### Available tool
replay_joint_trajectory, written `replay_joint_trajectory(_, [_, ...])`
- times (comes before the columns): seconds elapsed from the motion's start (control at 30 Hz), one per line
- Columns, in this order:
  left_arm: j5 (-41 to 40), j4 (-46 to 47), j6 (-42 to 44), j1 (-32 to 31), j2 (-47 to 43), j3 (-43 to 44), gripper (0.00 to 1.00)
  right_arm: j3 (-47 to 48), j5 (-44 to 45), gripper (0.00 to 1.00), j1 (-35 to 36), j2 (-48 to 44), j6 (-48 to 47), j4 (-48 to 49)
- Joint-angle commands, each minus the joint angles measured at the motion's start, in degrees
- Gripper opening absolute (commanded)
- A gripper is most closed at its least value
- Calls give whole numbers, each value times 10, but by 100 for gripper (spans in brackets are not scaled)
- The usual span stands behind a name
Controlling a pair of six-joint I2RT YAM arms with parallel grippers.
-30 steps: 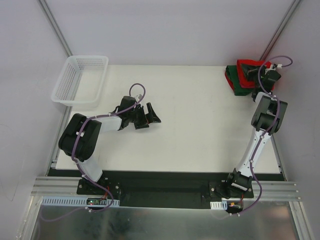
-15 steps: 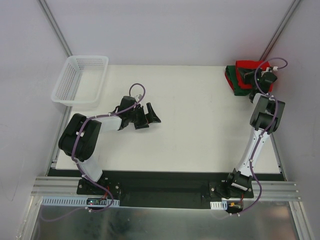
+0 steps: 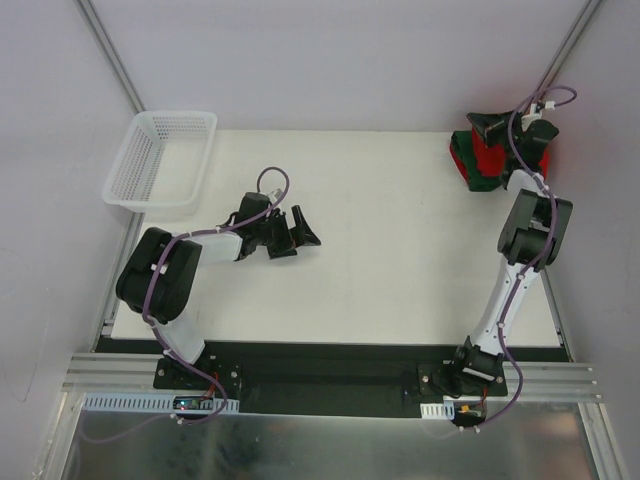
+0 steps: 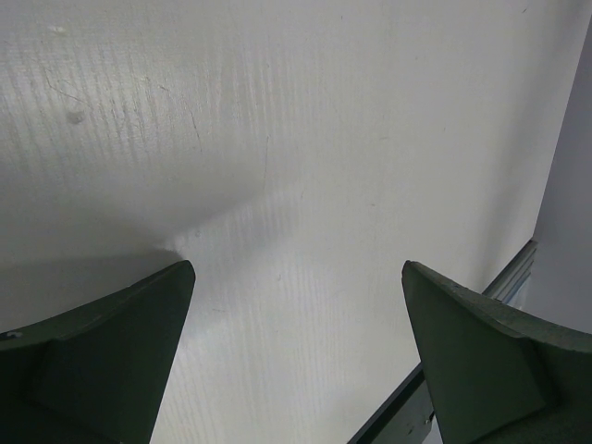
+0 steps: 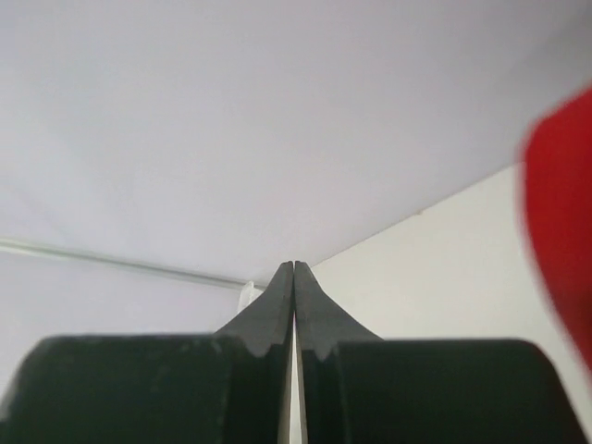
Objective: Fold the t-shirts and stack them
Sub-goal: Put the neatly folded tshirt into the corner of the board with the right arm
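Note:
A folded bright red t-shirt [image 3: 497, 152] lies on top of a folded dark green t-shirt [image 3: 478, 178] at the table's far right corner. My right gripper [image 3: 474, 122] hovers over the stack's back left edge, pointing left, shut with nothing in it. In the right wrist view its jaws [image 5: 294, 265] are pressed together, facing the wall, and a blur of the red t-shirt [image 5: 561, 222] shows at the right edge. My left gripper [image 3: 311, 228] rests low over the bare table left of centre, open and holding nothing. The left wrist view shows its wide-apart fingers [image 4: 111, 361] over white tabletop.
A white plastic mesh basket [image 3: 160, 156] stands at the table's far left corner. Slanted metal frame rails [image 3: 110, 60] rise behind both far corners. The white table [image 3: 400, 250] ends at a black base strip where the arms are bolted.
My right gripper has lifted off the red t-shirt and swung back and left, now pointing left above the stack's edge. The left arm has not moved.

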Motion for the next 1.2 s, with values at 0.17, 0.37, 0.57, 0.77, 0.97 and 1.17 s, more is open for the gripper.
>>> replay_joint_trajectory(0.17, [-14,-63,27,6,-13,-28,99,-24,-10,1,6,-168,-154,-77])
replay_joint_trajectory(0.37, [-13,-63,43,7,-36,-33,99,-45,64,1,33,-264,-394,-319])
replay_joint_trajectory(0.57, [-14,-70,54,6,-63,-27,99,-88,279,1,107,-370,-566,-486])
replay_joint_trajectory(0.77, [-29,-99,78,7,-82,-6,99,-173,357,1,177,-440,-585,-501])
replay_joint_trajectory(0.97, [-89,-138,109,6,-130,-1,99,-258,439,41,256,-505,-602,-527])
replay_joint_trajectory(1.17, [-128,-175,126,7,-166,3,99,-335,481,86,303,-577,-606,-530])
